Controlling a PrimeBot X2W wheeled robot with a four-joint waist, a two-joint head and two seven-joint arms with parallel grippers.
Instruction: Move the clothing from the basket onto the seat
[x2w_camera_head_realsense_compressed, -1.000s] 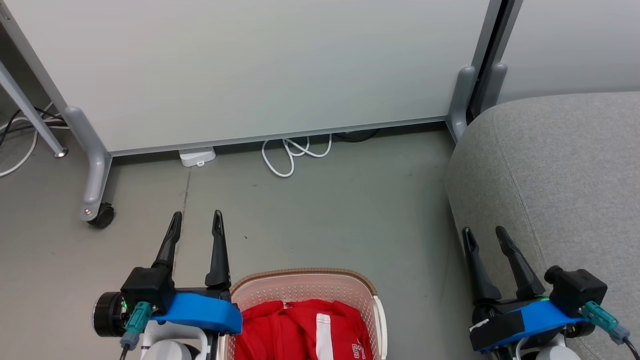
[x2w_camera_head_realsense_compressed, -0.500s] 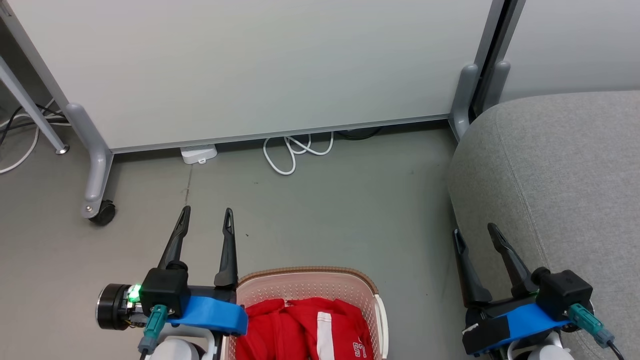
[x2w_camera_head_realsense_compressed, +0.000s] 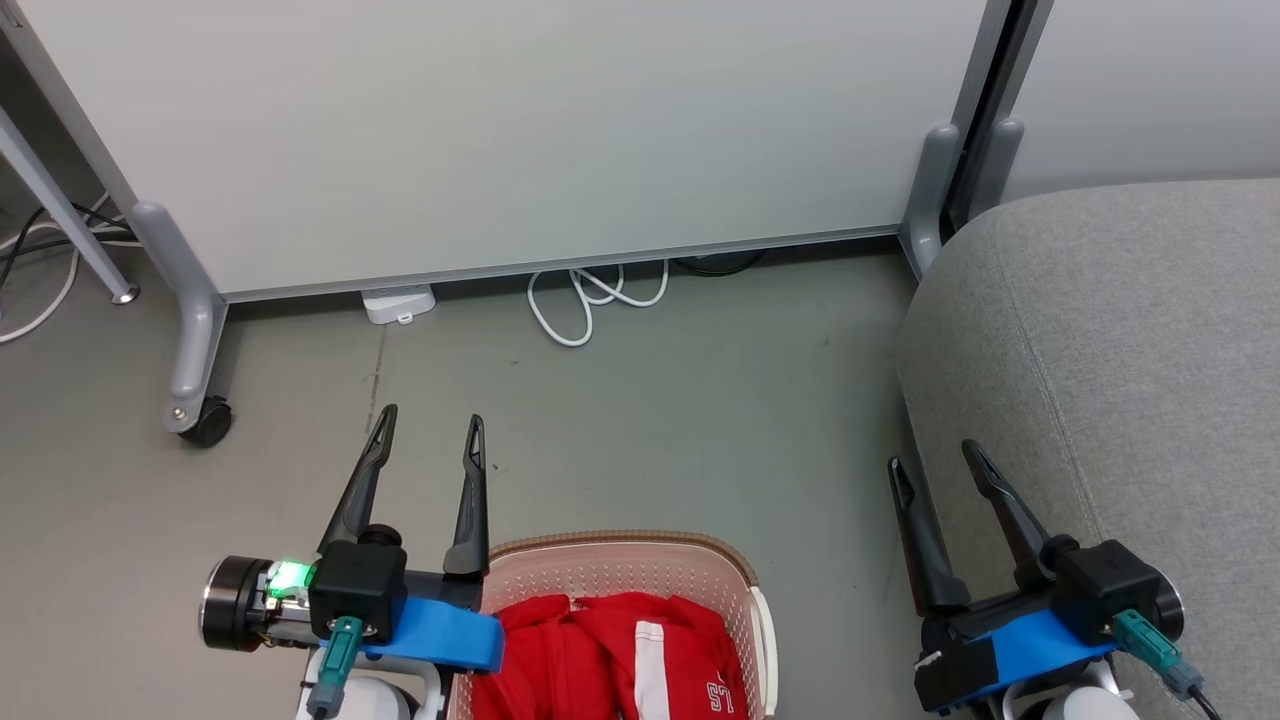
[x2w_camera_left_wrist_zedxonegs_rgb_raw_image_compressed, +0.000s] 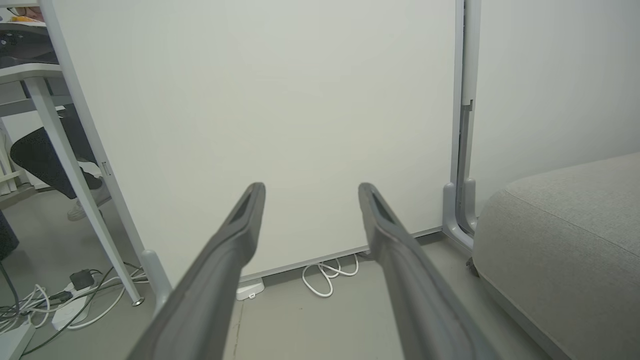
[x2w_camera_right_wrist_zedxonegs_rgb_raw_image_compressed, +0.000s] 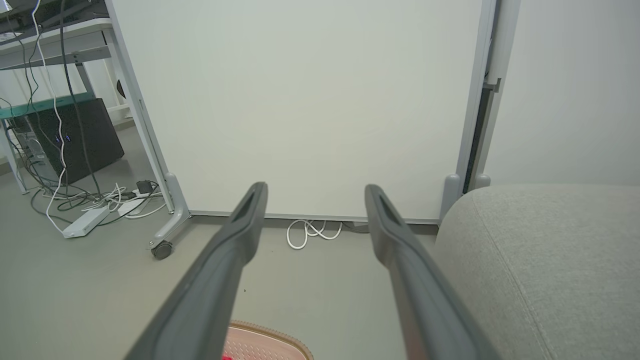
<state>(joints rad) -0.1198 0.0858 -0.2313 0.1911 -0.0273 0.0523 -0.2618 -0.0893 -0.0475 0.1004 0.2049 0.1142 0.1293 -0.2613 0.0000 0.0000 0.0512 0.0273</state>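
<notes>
The clothing (x2w_camera_head_realsense_compressed: 590, 650) lies in the basket (x2w_camera_head_realsense_compressed: 620, 545), just right of the left gripper (x2w_camera_head_realsense_compressed: 430, 422), the nearer one. The right gripper (x2w_camera_head_realsense_compressed: 932, 458) hangs beside the seat (x2w_camera_head_realsense_compressed: 1120, 350). Both have fingers apart, empty.

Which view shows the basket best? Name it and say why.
Head view: the basket shows its far wall, brown rim and the clothing inside, though its near end is cut off. The right wrist view catches a sliver of rim at its bottom edge.
</notes>
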